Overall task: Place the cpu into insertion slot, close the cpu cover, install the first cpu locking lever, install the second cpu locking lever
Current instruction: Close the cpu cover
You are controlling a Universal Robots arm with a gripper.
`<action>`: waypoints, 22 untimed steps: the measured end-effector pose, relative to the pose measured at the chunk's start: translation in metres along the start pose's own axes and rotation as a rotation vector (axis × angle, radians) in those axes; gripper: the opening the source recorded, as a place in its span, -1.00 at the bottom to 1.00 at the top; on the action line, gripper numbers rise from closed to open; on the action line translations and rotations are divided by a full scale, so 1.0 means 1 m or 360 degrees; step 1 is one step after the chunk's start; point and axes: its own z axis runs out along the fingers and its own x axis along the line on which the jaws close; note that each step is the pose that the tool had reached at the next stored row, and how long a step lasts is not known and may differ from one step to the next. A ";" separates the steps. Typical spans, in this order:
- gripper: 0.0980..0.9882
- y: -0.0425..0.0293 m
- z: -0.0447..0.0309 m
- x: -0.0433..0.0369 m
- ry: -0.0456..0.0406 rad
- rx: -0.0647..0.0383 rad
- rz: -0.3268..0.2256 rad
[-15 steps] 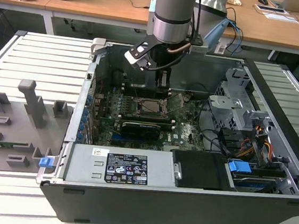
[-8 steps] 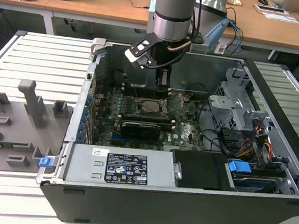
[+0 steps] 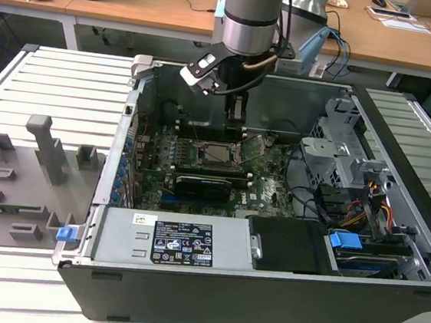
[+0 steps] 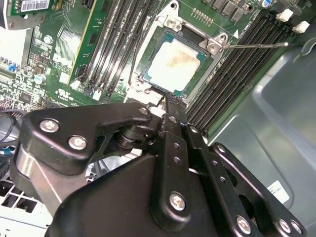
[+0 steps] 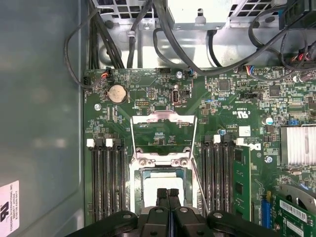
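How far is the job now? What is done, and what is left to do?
Done: the cpu lies in the slot. In hand: nothing; the gripper hangs shut over the cpu. Left: the cover stands open, swung back off the slot, and a lever sticks out free, so closing the cover and locking both levers are not yet done.

My exterior view looks steeply down into the open computer case (image 3: 262,305) from mid distance. Both wrist views sit close above the motherboard (image 4: 59,44) (image 5: 148,94), facing down. All three share the insertion slot (image 3: 200,158) (image 4: 143,71) (image 5: 134,187).
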 end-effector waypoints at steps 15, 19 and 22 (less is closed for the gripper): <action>-0.98 0.0349 -0.0007 0.0010 -0.0001 0.0025 0.0008; -0.98 0.0487 0.0039 0.0014 -0.0001 0.0026 0.0008; -0.98 0.0503 0.0059 0.0014 -0.0001 0.0026 0.0002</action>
